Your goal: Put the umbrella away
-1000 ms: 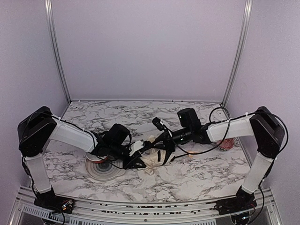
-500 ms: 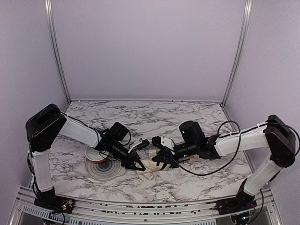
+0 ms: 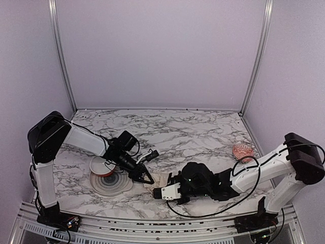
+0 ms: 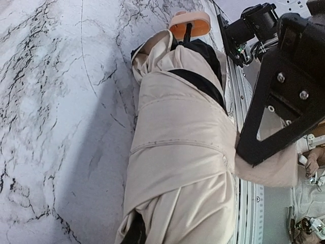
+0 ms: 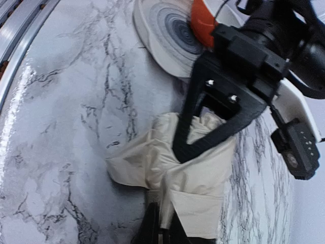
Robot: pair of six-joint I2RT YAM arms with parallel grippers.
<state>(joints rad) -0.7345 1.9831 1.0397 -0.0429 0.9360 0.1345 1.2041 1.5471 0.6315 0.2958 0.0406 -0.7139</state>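
The umbrella lies folded on the marble table near the front, cream fabric outside with black lining showing. The left wrist view fills with its fabric; the tan handle is at its far end. My left gripper is nearly closed on it, and one black finger presses on the fabric; the right wrist view shows that finger on the cloth. My right gripper lies low at the umbrella's near end. Its fingertips are shut on a strip of the cream fabric.
A white bowl with a red base sits on a grey ringed plate left of the umbrella, under the left arm. The plate also shows in the right wrist view. A pink object lies far right. The metal front rail is close.
My right arm has swung down from mid-table to low near the front edge and has carried the umbrella's fabric along. The umbrella has shifted toward the front. My left gripper has drawn back slightly.
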